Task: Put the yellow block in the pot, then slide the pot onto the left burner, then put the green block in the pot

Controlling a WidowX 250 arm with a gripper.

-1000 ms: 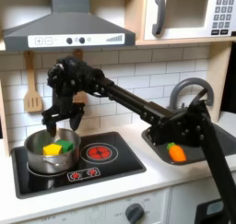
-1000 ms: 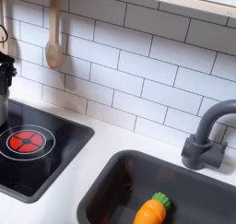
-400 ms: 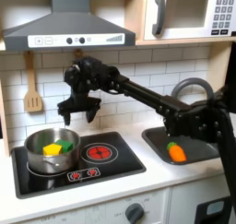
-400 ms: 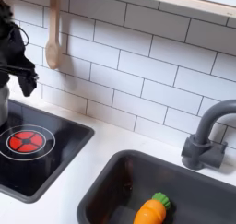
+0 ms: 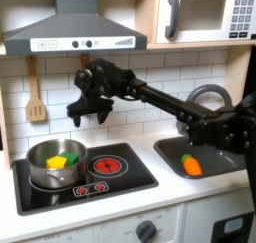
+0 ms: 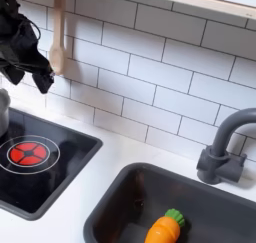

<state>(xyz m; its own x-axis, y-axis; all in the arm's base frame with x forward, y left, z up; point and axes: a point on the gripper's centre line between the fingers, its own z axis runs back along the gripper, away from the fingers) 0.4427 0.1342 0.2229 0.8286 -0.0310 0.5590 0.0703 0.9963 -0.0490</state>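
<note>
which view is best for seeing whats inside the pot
The first exterior view: it looks down into the pot, showing the yellow block and the green block inside. The second exterior view catches just a sliver of the pot at its left edge, contents hidden.

A toy play kitchen is indicated by a printed stovetop point(image 5: 85, 177), range hood point(image 5: 70, 32), microwave point(image 5: 205, 14), sink point(image 6: 150, 212) and tiled backsplash point(image 6: 150, 77).

Black stovetop point(image 5: 140, 182) on a white counter point(image 5: 190, 202), the pot point(image 5: 48, 165) on its left burner
</note>
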